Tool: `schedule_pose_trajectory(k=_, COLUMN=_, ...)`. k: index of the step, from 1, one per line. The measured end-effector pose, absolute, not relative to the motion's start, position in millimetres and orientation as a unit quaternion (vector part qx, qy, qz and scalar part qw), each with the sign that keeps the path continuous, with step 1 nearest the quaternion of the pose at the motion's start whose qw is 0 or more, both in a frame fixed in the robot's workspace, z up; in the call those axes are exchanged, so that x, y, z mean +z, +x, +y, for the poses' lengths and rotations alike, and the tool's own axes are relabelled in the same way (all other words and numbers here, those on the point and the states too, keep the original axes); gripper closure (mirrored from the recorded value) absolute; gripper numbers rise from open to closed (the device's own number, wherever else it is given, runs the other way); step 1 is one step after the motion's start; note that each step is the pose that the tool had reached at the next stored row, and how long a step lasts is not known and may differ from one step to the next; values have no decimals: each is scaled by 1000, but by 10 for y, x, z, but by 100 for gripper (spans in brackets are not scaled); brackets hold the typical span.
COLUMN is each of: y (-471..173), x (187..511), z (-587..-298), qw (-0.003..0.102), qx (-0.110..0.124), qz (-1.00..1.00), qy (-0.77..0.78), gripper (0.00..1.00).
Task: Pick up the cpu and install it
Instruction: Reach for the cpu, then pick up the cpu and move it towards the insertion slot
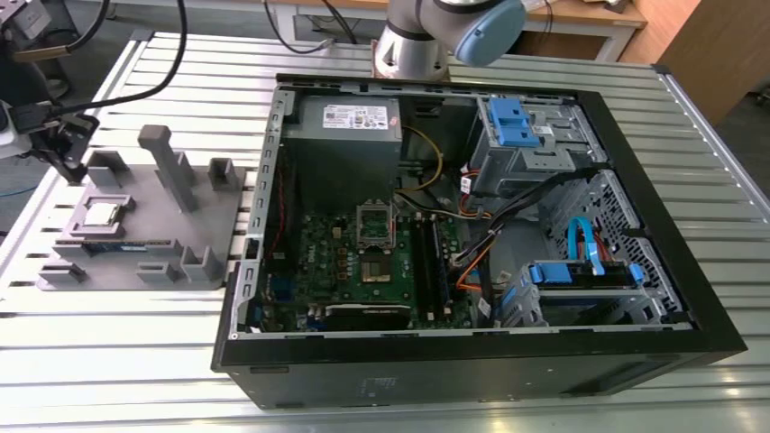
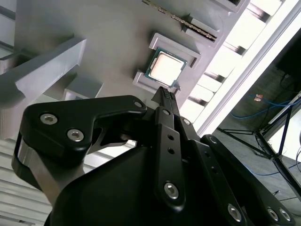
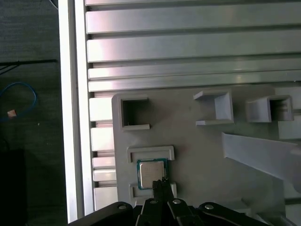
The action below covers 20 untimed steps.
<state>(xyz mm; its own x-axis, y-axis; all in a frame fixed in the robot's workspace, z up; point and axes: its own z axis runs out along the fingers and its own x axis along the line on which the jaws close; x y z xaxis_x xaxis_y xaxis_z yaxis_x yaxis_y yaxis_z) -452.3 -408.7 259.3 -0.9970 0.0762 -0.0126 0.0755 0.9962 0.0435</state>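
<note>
The cpu (image 1: 101,215) is a small square chip with a silvery top. It lies flat in a shallow frame on the grey holder tray (image 1: 132,271), at the exterior view's left. My gripper (image 1: 68,162) hangs above the tray's left edge, a little apart from the chip. In both wrist views the fingertips (image 2: 168,95) (image 3: 161,181) are pressed together and point at the edge of the cpu (image 2: 165,68) (image 3: 151,172), above it with nothing between them. Inside the open computer case, the motherboard's socket (image 1: 375,225) stands with its lid raised.
A long thin green memory stick (image 1: 121,244) lies in a slot of the tray near the chip. Upright grey blocks (image 1: 165,162) rise from the tray. The black case (image 1: 481,361) holds cables, blue drive brackets and a grey power supply (image 1: 349,117). The slatted metal table's edge (image 3: 75,117) is close.
</note>
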Motion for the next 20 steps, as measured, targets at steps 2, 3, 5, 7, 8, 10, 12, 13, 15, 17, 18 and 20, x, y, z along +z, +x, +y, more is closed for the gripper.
schedule_pose_trajectory(k=2, y=-4524, x=2573, z=-4109, qw=7, qx=21, qz=999, qy=38, gripper=89)
schedule_pose_trajectory(k=3, y=-4523, x=2560, z=-4118, qw=6, qx=21, qz=999, qy=38, gripper=89)
schedule_pose_trajectory(k=5, y=-4523, x=2534, z=-4132, qw=6, qx=21, qz=999, qy=38, gripper=89)
schedule_pose_trajectory(k=7, y=-4524, x=2505, z=-4139, qw=5, qx=21, qz=999, qy=38, gripper=89)
schedule_pose_trajectory(k=8, y=-4524, x=2489, z=-4141, qw=5, qx=21, qz=999, qy=38, gripper=89)
schedule_pose_trajectory(k=10, y=-4524, x=2458, z=-4144, qw=4, qx=21, qz=999, qy=38, gripper=89)
schedule_pose_trajectory(k=12, y=-4524, x=2438, z=-4145, qw=4, qx=21, qz=999, qy=38, gripper=89)
schedule_pose_trajectory(k=13, y=-4524, x=2438, z=-4145, qw=4, qx=21, qz=999, qy=38, gripper=89)
schedule_pose_trajectory(k=15, y=-4524, x=2438, z=-4145, qw=4, qx=21, qz=999, qy=38, gripper=89)
schedule_pose_trajectory(k=17, y=-4523, x=2422, z=-4145, qw=4, qx=21, qz=999, qy=38, gripper=89)
schedule_pose_trajectory(k=18, y=-4524, x=2422, z=-4145, qw=4, qx=21, qz=999, qy=38, gripper=89)
schedule_pose_trajectory(k=20, y=-4524, x=2422, z=-4145, qw=4, qx=21, qz=999, qy=38, gripper=89)
